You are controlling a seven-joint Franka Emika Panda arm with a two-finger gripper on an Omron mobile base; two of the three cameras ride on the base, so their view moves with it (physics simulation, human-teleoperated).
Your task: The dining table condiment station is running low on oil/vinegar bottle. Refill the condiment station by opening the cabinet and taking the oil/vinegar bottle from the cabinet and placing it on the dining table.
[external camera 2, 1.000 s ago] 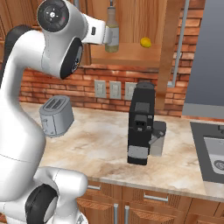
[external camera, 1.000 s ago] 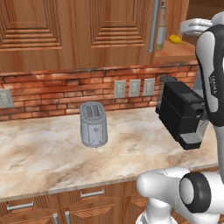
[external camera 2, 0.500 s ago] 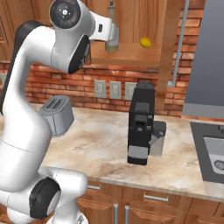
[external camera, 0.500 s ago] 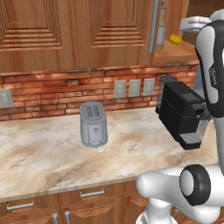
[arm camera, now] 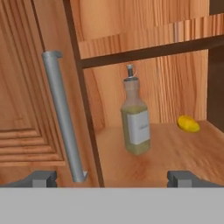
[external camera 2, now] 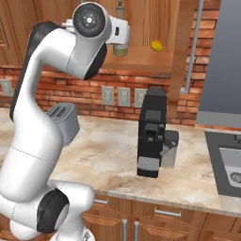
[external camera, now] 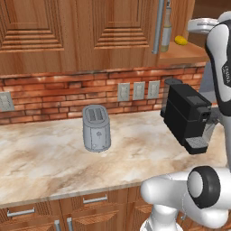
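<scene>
On cabinet (arm camera: 26,87) shelf, near front edge: bottle (arm camera: 135,118) upright, lemon (arm camera: 188,124) beside. Door open. Claw (arm camera: 112,178) wide, empty, facing bottle. Left: grab, carry to table.

Glossy white arm (external camera 2: 42,141), dark round joints

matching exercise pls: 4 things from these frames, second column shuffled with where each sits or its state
Things:
1. oil/vinegar bottle
2. lemon
3. toaster
4. gripper

Places or states:
A. on the marbled counter, in front of the brick wall
B. open, nothing between its tips
C. upright on the open cabinet shelf, just past the door's bar handle
D. lying on the same shelf, off to the bottle's side

Pairs: 1-C, 2-D, 3-A, 4-B
</scene>
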